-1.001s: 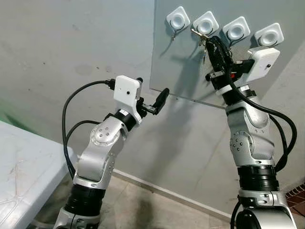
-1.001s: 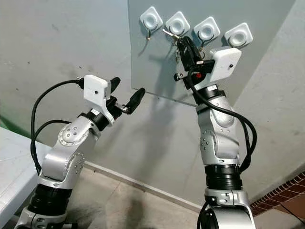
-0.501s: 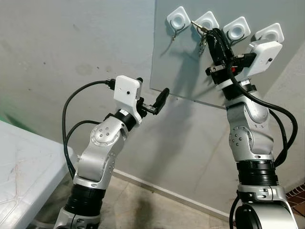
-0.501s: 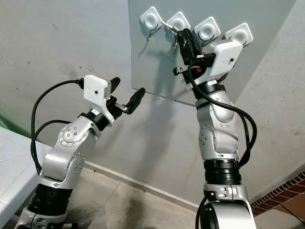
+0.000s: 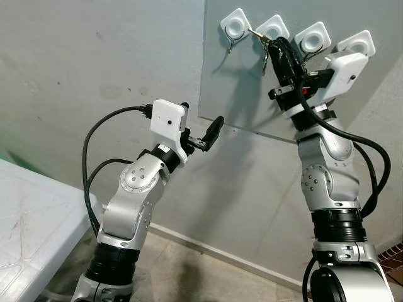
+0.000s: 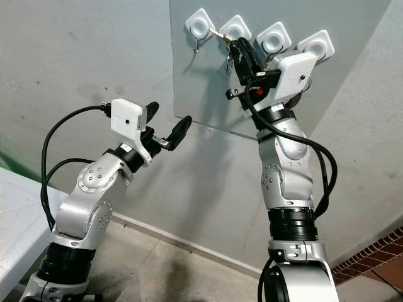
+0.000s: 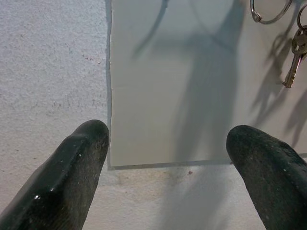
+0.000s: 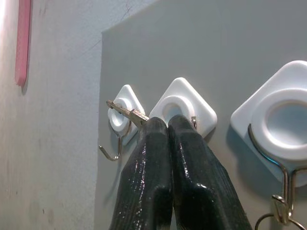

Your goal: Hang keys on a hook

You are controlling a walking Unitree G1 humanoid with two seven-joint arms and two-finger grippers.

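High on the grey wall ahead of me, item one: a flat pale-grey rectangular mounting panel (image 5: 252, 94) carrying four white diamond-shaped plastic hook bases in a row.

Item two: second white hook base from my left (image 8: 181, 106), its metal hook largely hidden behind my own fingers. First base (image 5: 235, 24) with its bare wire hook (image 8: 111, 152) hangs free just beside it.

Item three: small bunch of silver metal keys on a ring (image 5: 267, 49). One key blade (image 8: 125, 112) sticks out sideways between the first and second bases; the rest dangles under the second base.

Item four: right gripper (image 5: 279, 45), raised to the second base, black fingers pressed together and gripping the keys at the ring. I cannot make out whether the ring is over the hook yet.

Item five: left gripper (image 5: 203, 130), held idle below the panel's lower corner, fingers (image 7: 79, 163) spread wide and empty. Its camera also takes in a separate key (image 7: 293, 62) on a ring hanging from a hook further along.

Item six: white surface (image 5: 31, 233) at my lower left, not involved.

Step in hand, by my reading: seating the ring on the second hook. Next move calls for lowering slightly so the ring catches, then parting the fingers and drawing straight back.
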